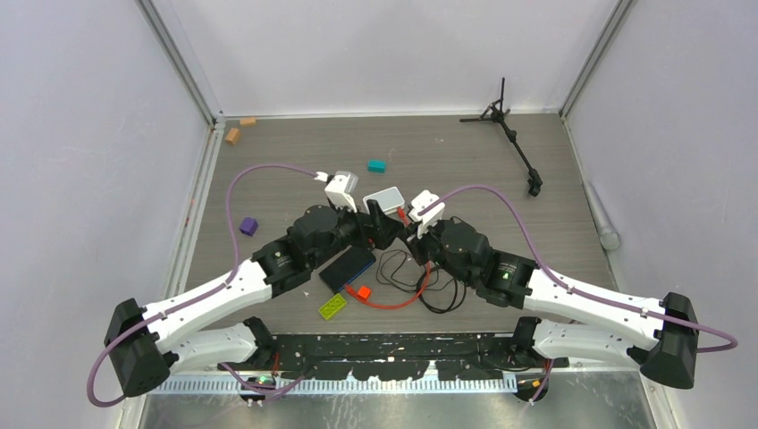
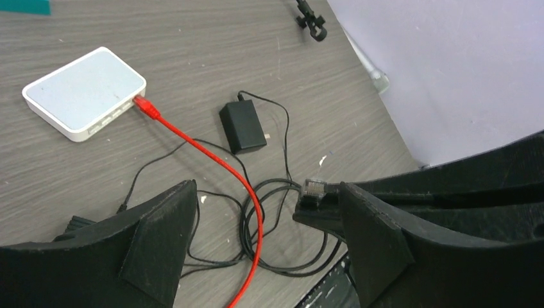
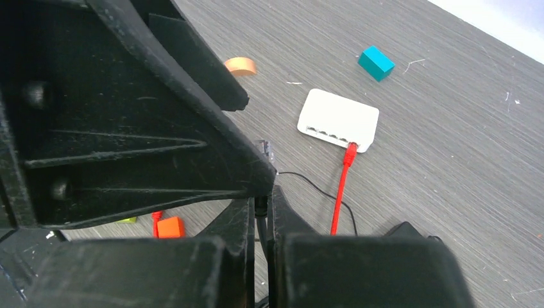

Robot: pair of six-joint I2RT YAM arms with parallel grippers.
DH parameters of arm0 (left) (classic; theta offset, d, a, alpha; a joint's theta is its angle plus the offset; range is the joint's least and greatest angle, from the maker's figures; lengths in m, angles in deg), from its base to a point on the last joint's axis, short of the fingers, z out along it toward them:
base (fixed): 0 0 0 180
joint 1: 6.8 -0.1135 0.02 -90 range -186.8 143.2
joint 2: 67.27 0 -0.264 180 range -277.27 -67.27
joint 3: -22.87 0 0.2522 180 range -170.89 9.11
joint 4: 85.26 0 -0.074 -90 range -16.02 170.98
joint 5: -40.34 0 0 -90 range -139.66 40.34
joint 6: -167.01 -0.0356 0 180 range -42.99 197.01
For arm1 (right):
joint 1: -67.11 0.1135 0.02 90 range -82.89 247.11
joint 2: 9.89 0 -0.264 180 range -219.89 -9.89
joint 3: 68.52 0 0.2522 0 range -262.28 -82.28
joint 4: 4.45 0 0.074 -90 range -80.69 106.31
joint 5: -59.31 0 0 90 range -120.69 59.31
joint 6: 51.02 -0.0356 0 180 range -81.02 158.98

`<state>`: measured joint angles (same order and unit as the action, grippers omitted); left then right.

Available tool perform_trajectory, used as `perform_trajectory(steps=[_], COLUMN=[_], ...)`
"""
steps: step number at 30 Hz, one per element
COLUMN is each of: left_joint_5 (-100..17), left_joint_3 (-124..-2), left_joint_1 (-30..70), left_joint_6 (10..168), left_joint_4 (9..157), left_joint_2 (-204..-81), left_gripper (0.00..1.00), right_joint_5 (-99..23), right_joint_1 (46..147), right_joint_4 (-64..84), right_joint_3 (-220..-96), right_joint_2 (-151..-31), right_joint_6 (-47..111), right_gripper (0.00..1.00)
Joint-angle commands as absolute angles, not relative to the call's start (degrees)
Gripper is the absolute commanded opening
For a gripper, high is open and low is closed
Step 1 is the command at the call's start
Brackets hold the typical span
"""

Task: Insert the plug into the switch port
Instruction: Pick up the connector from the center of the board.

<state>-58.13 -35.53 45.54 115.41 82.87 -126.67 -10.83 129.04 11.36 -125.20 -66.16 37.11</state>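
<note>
Plug [image 2: 146, 108] and lead are seen as smooth red-orange plastic. The plug is a small boxy tip, and the thin, round red cable [image 2: 218, 160] is trailed from it in a curve over the table [image 2: 192, 38], whose grey surface is grained like wood laminate. The plug is seated in the end port of the switch [image 2: 83, 90], a flat white plastic box with rounded corners and a pale, faintly glossy top. A matt, blocky power brick [image 2: 244, 126] is laid just beside the red cable.

The left gripper [image 2: 266, 192] is held spread wide, with nothing gripped between its rough, matt black, wedge-shaped fingers [image 2: 160, 237]. The plug is found ahead of it, toward the upper left of its wrist view and well apart from both fingers. The red cable is passed over the table under the gap between them.

The right gripper [image 3: 262, 192] is pressed together, and a thin black cable [image 3: 260, 215] is pinched between its tips. A small clear connector [image 2: 314, 187] is shown just past them. In its wrist view the plug is seen ahead and to the right, apart from the tips.
</note>
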Motion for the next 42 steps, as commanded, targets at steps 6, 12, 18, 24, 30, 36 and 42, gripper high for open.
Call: perform_trajectory(steps=[6,12,18,24,30,36,42], left_joint_5=[-58.6,-57.0,-53.1,-47.0,-40.4,-31.9,-28.8], left_joint_3=[-35.1,-34.5,-34.4,-30.5,-20.0,-19.2,-18.1], left_joint_1=[47.9,47.9,48.0,48.0,47.9,47.9,47.9], left_joint_6=[114.9,115.6,116.0,111.8,106.0,104.4,108.3], left_joint_4=[87.2,90.5,93.0,99.9,116.0,116.8,120.9], left_joint_2=[-127.3,-127.8,-129.4,-128.0,-119.9,-115.4,-113.9], left_gripper=[0.65,0.37,0.04,0.00,0.00,0.00,0.00], right_joint_5=[-13.2,-14.8,-15.2,-18.2,-32.5,-56.1,-64.6], right_joint_1=[129.3,129.4,129.3,129.3,126.2,117.3,116.0], right_joint_4=[6.9,6.5,6.6,11.7,15.6,5.5,-2.5], right_joint_3=[-127.8,-126.7,-125.9,-125.8,-123.5,-118.1,-113.8], right_joint_2=[-62.7,-60.8,-59.6,-55.2,-48.1,-46.3,-46.3], right_joint_6=[34.4,33.7,33.5,33.0,29.2,20.8,16.0], right_gripper=[0.00,0.00,0.00,0.69,0.74,0.70,0.66])
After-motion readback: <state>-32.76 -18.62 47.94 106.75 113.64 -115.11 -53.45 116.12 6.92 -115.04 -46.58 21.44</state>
